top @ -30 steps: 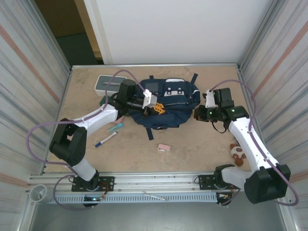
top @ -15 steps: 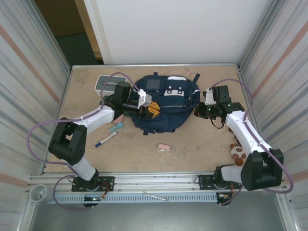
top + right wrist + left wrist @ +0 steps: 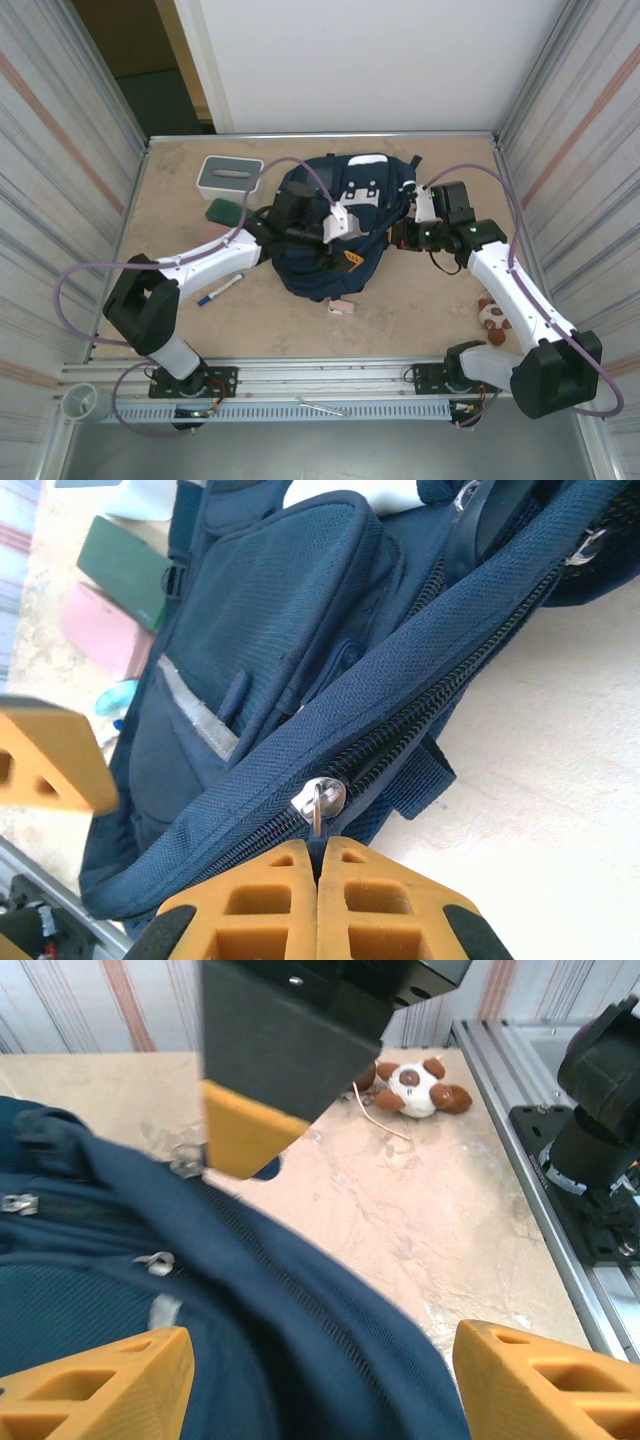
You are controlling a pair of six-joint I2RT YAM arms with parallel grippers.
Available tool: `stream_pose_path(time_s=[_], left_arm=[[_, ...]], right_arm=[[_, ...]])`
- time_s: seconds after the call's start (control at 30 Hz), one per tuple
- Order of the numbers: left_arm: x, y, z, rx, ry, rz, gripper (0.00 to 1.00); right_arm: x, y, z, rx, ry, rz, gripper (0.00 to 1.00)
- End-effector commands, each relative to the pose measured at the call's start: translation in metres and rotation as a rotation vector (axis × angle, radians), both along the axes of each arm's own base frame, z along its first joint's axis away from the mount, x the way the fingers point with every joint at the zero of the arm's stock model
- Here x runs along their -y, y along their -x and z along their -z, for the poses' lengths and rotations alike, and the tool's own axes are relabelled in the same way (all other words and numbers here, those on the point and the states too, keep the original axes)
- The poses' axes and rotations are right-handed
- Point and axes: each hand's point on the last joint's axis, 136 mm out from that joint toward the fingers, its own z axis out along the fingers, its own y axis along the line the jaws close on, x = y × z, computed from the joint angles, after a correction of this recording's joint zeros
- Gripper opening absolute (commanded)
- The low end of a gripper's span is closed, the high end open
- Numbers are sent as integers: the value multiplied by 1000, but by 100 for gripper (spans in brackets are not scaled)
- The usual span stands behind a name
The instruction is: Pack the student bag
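Right gripper first: its 2 orange fingers are pressed tight together, pinching the silver zipper pull that hangs straight down into the seam between them. Right above those fingers the zip track runs diagonally across the student bag, whose navy mesh pocket spreads out beyond the zip. Past the far edge of the bag lie a green block and a pink one, side by side on the table. Over to the left gripper: its 2 orange fingers stand spread wide, with a fold of the bag's blue fabric lying in the gap between them and 2 metal zip tabs to its left. Ahead of it, well apart across bare tabletop, a brown-and-white plush toy sits near the rail. From above, the bag lies between the 2 arms, with a grey-and-white box out beyond the left arm and a marker pen beside its forearm.
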Motion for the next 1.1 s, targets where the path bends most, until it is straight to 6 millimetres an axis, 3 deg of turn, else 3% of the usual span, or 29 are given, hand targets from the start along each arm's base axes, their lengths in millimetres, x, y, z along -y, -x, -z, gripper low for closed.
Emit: stream_pose_path(time_s=[0.0, 0.1, 0.2, 0.3, 0.37, 0.43, 0.67, 0.77, 0.87, 0.97, 1.07], left_arm=[[-3, -23, 8, 18, -95, -147, 69], [-3, -26, 17, -8, -133, -162, 65], [-6, -21, 26, -16, -164, -129, 55], [-15, -27, 26, -40, -169, -137, 33], [-22, -29, 16, -70, -139, -125, 12], [-28, -27, 3, -81, -88, -96, 0], [-48, -11, -38, -54, 145, 47, 0], [-50, -7, -43, -46, 181, 73, 0], [-47, -12, -42, -60, 181, 63, 0], [-44, -16, -40, -87, 182, 61, 0], [-42, -17, -40, -85, 192, 63, 0]], right_arm=[[-21, -6, -51, 131, -108, -46, 0], [-26, -6, -55, 137, -124, -57, 0], [-32, -5, -60, 142, -163, -74, 0], [-31, -4, -59, 146, -157, -80, 0], [-21, -6, -52, 135, -122, -60, 0], [-7, -9, -40, 110, -85, -22, 0], [58, -36, 1, 9, 79, 216, 0], [66, -48, 9, -13, 88, 251, 0], [48, -49, 2, 8, 18, 172, 0], [13, -30, -11, 90, -75, -30, 19], [-8, -11, -5, 128, -111, -147, 37]])
